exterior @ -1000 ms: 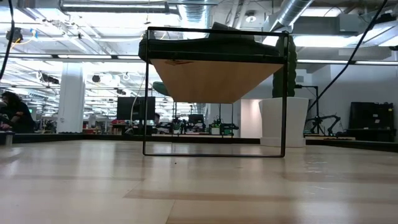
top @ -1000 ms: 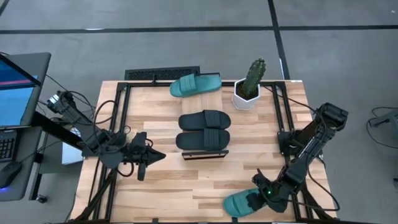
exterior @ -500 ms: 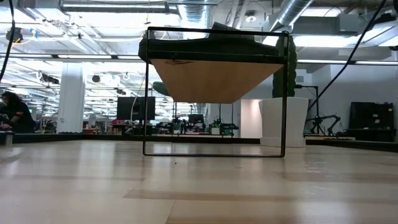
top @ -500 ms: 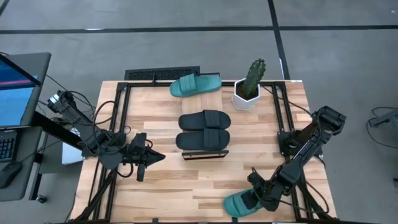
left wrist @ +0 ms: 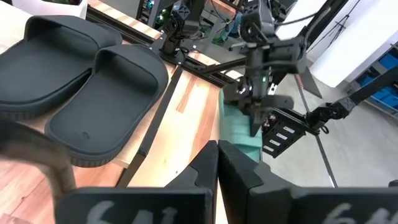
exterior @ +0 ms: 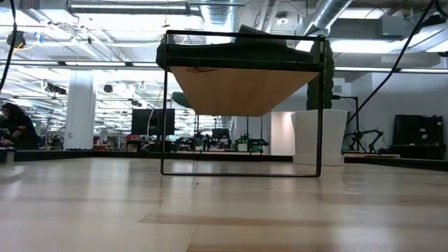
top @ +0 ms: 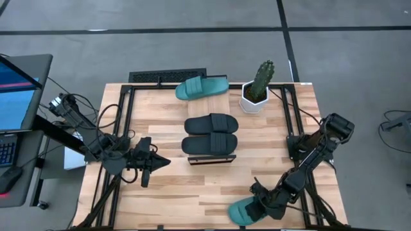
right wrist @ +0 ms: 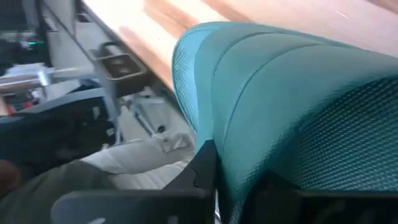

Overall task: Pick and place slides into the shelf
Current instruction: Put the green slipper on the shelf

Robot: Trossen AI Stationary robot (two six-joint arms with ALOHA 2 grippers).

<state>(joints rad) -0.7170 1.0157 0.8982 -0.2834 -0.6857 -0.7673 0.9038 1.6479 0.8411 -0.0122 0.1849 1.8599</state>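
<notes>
A teal slide [top: 238,212] lies at the table's near edge, right of the middle, with my right gripper [top: 259,206] over it from the right and shut on it. Its teal surface [right wrist: 280,93] fills the right wrist view. Two black slides [top: 210,133] lie side by side on the shelf [top: 210,108], whose black frame [exterior: 241,171] stands on the table. A second teal slide [top: 202,87] lies across the shelf's far end. My left gripper [top: 164,162] hovers shut left of the shelf, holding nothing. My right gripper pinches a raised teal part of the slide, seemingly its wide strap [right wrist: 233,165], between its two fingers [right wrist: 202,165]. The fingers come down from above, slanting from the table's right [left wrist: 255,124]. The slide lies on the table's near edge.
A cactus in a white pot [top: 257,90] stands right of the shelf's far end. Black frame rails [top: 125,128] and cables run along the table's left and right sides. A laptop [top: 16,90] sits off the table's left.
My right gripper has moved toward the table's left and near edges, ending lower over the teal slide. The slides on the shelf have stayed where they were.
</notes>
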